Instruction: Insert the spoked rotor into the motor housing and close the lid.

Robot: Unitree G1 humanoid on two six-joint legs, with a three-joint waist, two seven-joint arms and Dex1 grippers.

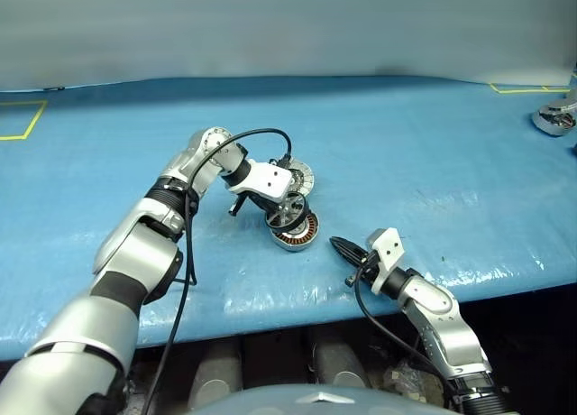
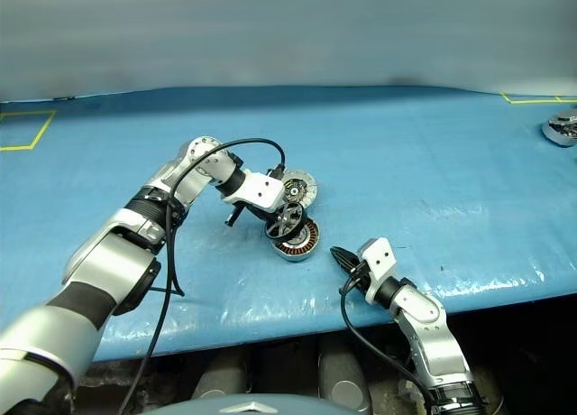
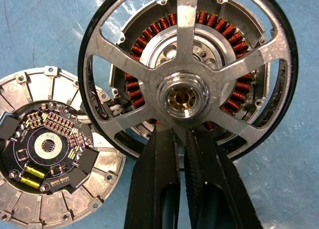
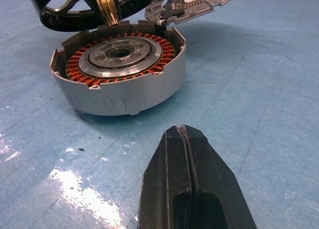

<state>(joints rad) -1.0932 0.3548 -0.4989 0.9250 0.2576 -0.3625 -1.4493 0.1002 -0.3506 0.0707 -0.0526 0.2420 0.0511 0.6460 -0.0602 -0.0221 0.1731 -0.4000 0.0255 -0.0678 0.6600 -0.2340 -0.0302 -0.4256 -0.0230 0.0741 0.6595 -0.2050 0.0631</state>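
- L gripper [image 3: 182, 139]: jaws nearly together, pinching a spoke of the rotor [image 3: 187, 79] right below the hub. I see one finger [image 3: 154, 189] either side of that spoke in the L wrist view.
- Rotor hangs tilted in the air, above and partly over the housing [image 4: 119, 74]. Its brass shaft tip points down near the housing's far rim, not yet in the centre bore. I can't tell if the rim touches the housing.
- R gripper [image 4: 187, 154]: jaws clenched flat, nothing in them. It rests low over the table [image 1: 433, 144], near the front edge, pointing at the housing but well apart from it.
- Housing sits open side up on the blue table, copper windings showing around the silver centre.
- Lid [image 3: 47, 149] lies just beside the housing on the far side, circuit side up. In the R wrist view its edge looks propped on the housing rim; can't be sure.
- Handling, my guess: rotor is rigid metal, light-ish, thin black rim. If there are magnets it may snap sideways toward the windings, so I'd go in square.
- Spoke grip near the hub seems ok for control, but smooth metal could pivot in the pads.
- Next I'd level the rotor, centre the shaft over the bore, then lower.
- Lid prob stiff; I'd grab it by the rim, since the board parts look fragile.
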